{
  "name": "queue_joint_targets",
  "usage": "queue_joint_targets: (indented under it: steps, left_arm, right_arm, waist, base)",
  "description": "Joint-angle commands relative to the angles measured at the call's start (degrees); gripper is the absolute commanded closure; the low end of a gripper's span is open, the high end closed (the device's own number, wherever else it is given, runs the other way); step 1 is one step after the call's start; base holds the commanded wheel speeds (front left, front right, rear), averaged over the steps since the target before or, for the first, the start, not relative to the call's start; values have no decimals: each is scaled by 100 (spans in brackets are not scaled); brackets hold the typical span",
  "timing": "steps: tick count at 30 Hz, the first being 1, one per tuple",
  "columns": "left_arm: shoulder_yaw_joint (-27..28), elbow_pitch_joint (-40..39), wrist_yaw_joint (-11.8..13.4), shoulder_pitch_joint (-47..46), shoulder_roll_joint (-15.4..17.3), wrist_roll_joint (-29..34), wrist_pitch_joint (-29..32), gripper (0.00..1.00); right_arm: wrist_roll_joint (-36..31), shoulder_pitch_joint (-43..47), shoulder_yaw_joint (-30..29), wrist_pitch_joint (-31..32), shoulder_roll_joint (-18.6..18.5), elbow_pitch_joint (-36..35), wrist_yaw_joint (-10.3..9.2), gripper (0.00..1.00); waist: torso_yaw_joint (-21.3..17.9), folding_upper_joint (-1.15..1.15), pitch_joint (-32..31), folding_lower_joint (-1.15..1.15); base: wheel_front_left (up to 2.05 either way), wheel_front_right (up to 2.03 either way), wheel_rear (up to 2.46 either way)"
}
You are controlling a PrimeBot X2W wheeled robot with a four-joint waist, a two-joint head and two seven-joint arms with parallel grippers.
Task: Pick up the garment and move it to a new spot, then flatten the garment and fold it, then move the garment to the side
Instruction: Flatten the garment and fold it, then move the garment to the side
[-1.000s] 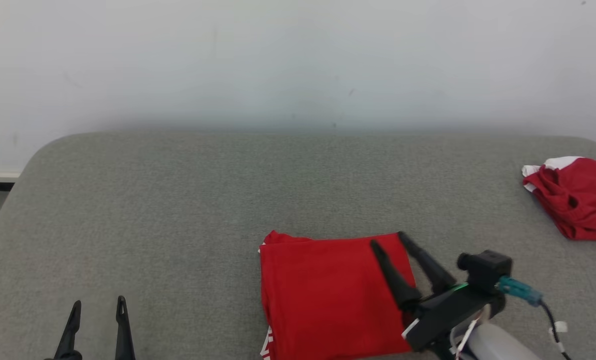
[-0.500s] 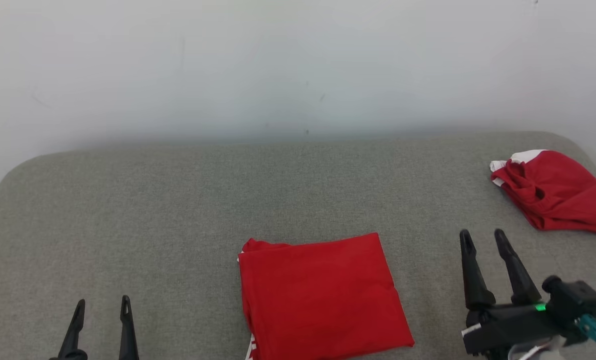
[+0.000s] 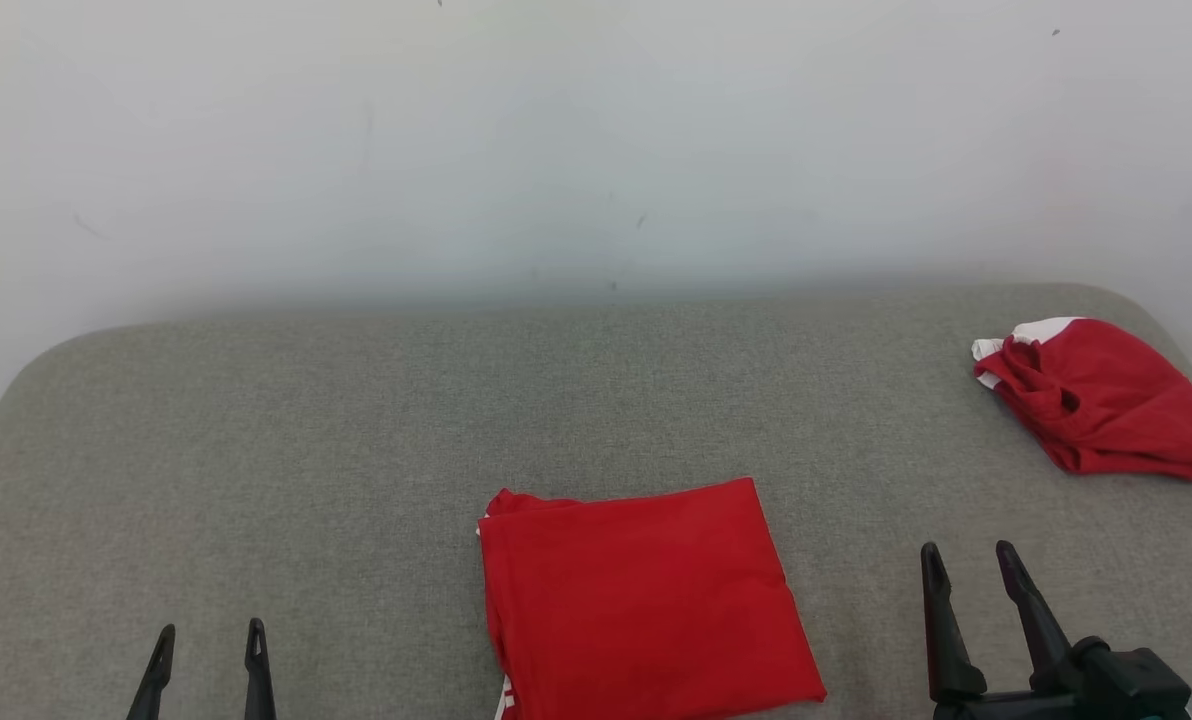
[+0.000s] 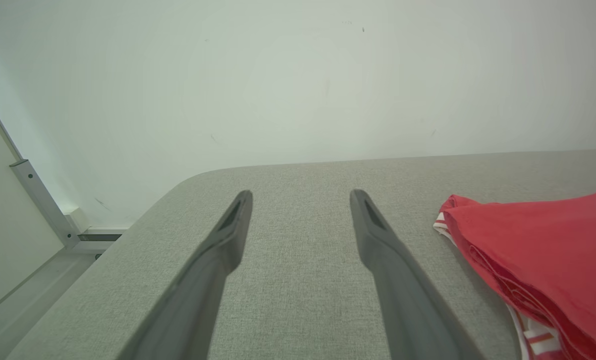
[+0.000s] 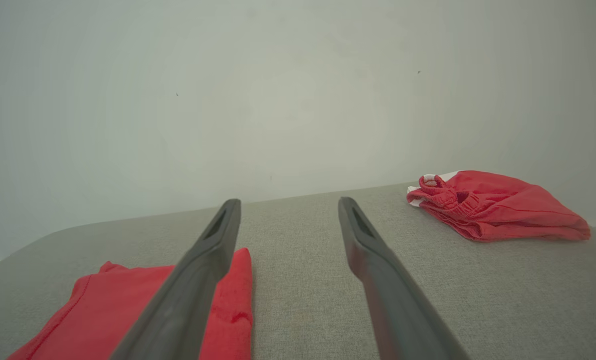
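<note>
On the grey surface point(image 3: 356, 450) before us lies the folded red garment point(image 3: 641, 600), a neat square between our two hands. Our left hand point(image 3: 210, 630) and right hand point(image 3: 966, 550) both stand wide open and hold nothing, each clear of the cloth. We judge the move to the side not yet done. If we pinch just the top layer, the fold could peel open. Dragging could bunch it, or carry it into the crumpled red garment point(image 3: 1106, 405) at far right.

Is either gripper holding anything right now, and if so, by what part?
Nothing is held. The left gripper and right gripper are both open and empty, apart from the folded garment.
</note>
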Motion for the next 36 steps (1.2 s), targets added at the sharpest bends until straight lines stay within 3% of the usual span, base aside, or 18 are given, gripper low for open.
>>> queue_joint_targets:
  steps: [1, 16, 36]
  left_arm:
    - [-8, 1, 29, 46, 27, 50, -18, 0]
    - [-290, 24, -147, 95, 235, -47, -18, 0]
    - [-316, 30, -85, 113, 292, -115, -18, 0]
  right_arm:
    - [-82, 52, 9, -23, 35, 38, -17, 0]
    - [-492, -78, -18, -24, 141, 447, -17, 0]
    - [-618, -116, 44, -24, 136, 659, -17, 0]
  waist:
    - [16, 0, -11, 0]
    - [150, 0, -47, 0]
    - [195, 0, -89, 0]
  base:
    - [0, 0, 0]
    - [0, 0, 0]
    - [0, 0, 0]
